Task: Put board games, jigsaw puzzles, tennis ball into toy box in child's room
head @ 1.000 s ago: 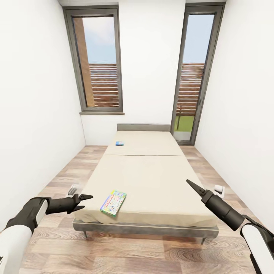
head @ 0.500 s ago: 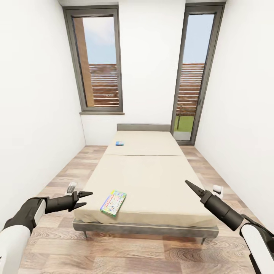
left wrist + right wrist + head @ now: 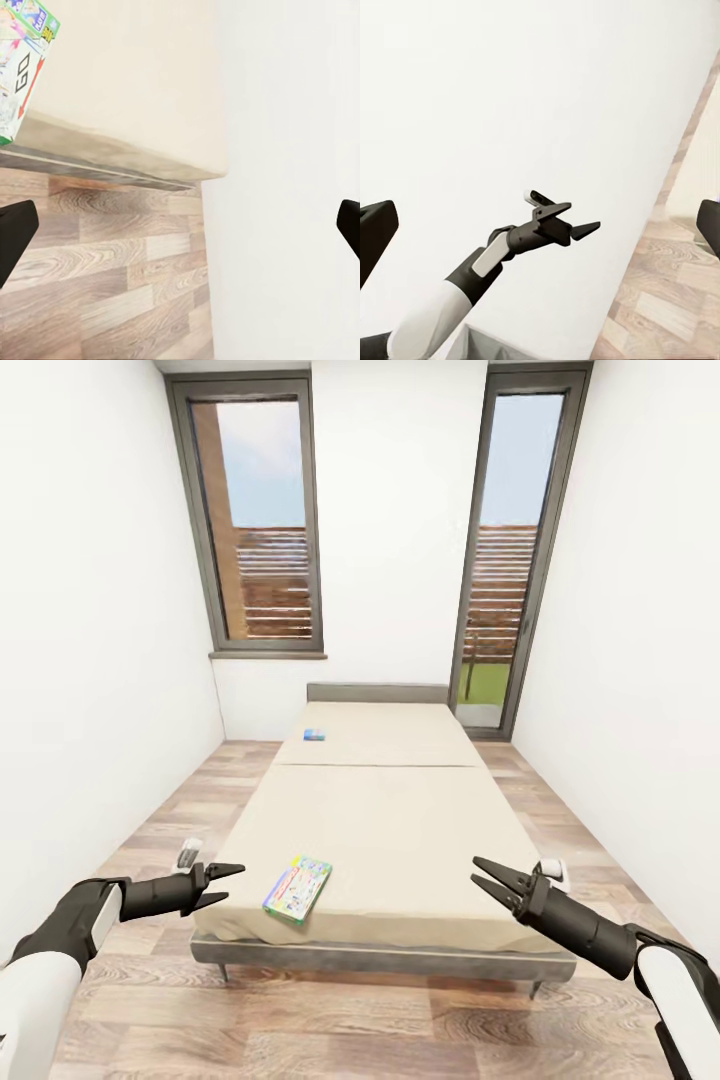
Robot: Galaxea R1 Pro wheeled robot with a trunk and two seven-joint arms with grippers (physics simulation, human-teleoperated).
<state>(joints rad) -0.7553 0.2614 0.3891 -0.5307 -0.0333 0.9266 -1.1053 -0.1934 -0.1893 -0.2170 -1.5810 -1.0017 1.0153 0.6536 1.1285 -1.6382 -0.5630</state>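
Observation:
The bed (image 3: 390,810) fills the middle of the child's room. A large pale-green board game (image 3: 297,889) lies near the bed's front left corner, and it also appears in the left wrist view (image 3: 19,60). A small blue board game (image 3: 314,736) lies on the far mattress half by the headboard. My left gripper (image 3: 228,885) is open, hanging beside the bed's front left corner, a short way left of the pale-green box. My right gripper (image 3: 487,880) is open over the bed's front right part, holding nothing. The toy box, table, jigsaw puzzles and tennis ball are out of view.
White walls close in on both sides of the bed, leaving narrow strips of wood-plank floor (image 3: 150,840). Two tall dark-framed windows (image 3: 262,520) stand behind the headboard. A small white part sits on my left gripper, another on my right.
My right gripper has dropped lower and moved left over the bed, turning so both spread fingers show. The left gripper has shifted only slightly. The board games lie where they were.

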